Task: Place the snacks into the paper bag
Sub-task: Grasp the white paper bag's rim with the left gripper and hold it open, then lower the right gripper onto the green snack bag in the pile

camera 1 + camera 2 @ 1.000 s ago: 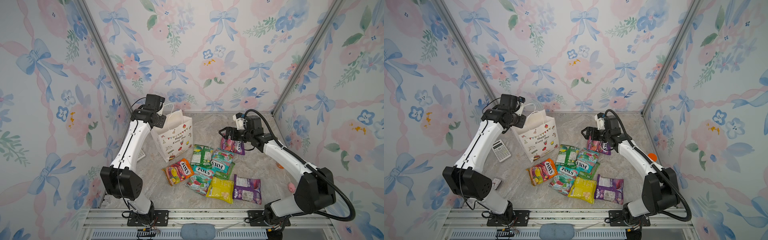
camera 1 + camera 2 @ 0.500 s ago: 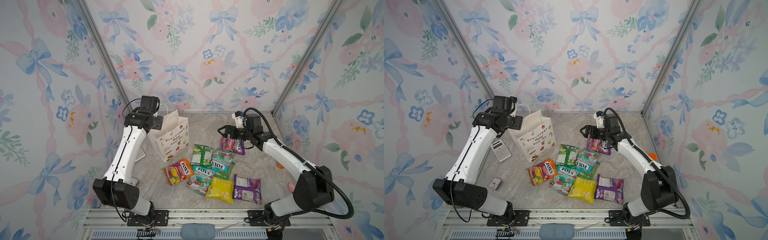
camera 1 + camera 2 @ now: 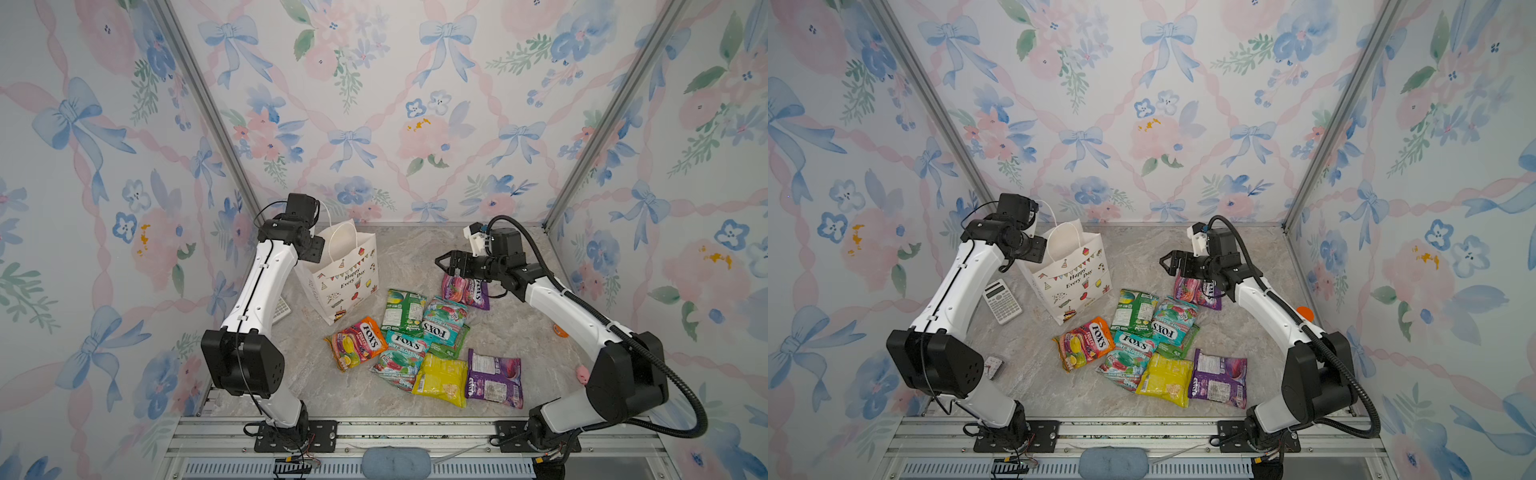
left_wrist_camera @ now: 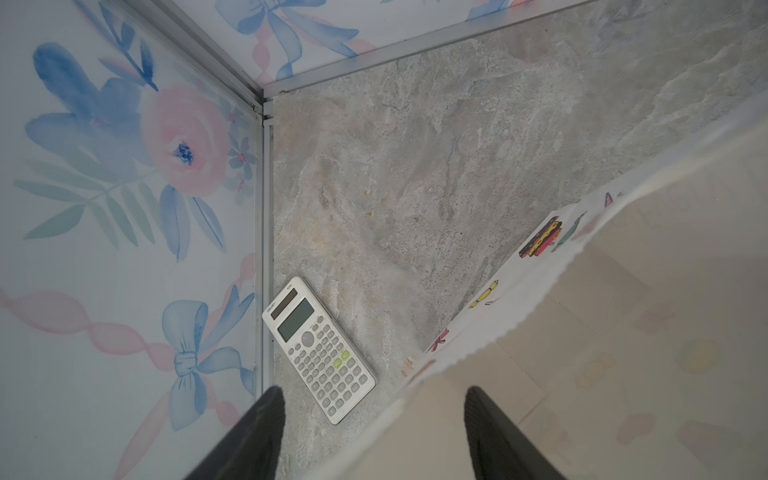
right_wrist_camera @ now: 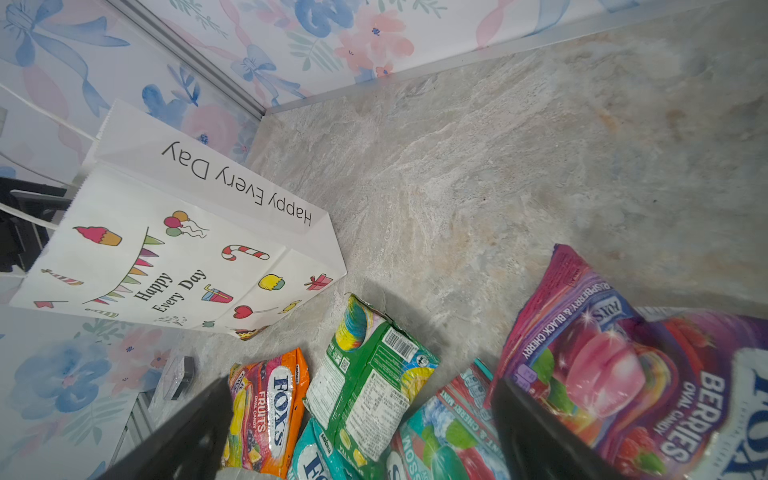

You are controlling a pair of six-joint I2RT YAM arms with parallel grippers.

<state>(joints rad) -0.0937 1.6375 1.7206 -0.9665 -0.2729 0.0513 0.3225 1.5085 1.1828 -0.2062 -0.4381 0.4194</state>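
In both top views the left gripper [image 3: 314, 254] is sitting at the left rim of the bag [image 3: 351, 276], and its fingers cannot be made out there. The bag is standing upright near the back-left corner of the worktop [image 3: 415, 249], mouth up and long axis vertical, showing "Happy Every Day". The right gripper [image 3: 441, 262] is hovering with its fingers wide apart, gripping nothing, above the rear end of the snacks [image 3: 424, 340]. These are lying flat and overlapping at mid-worktop, all outside the bag. The orange packet [image 3: 358, 343] is reading "FOX'S FRUITS" and the teal packets [image 3: 442, 326] "FOX'S MINT BLOSSOM".

In the left wrist view the fingers [image 4: 257, 432] are standing apart and straddling the bag's rim, one outside it and one over its inside, clamping nothing. A calculator [image 4: 320, 349] is lying at the worktop's left edge.

In the right wrist view the fingers [image 5: 536, 432] are spreading wide. The purple packet [image 5: 602, 365] is lying just beside one of them, reading "FOX'S BERRIES OVAL CANDY" and "RASPBERRY & BLACK CHERRY"; contact cannot be told. The green packet [image 5: 374, 374] is lying back side up, barcode showing. The bag's side panel is repeating "Happy Every Day".
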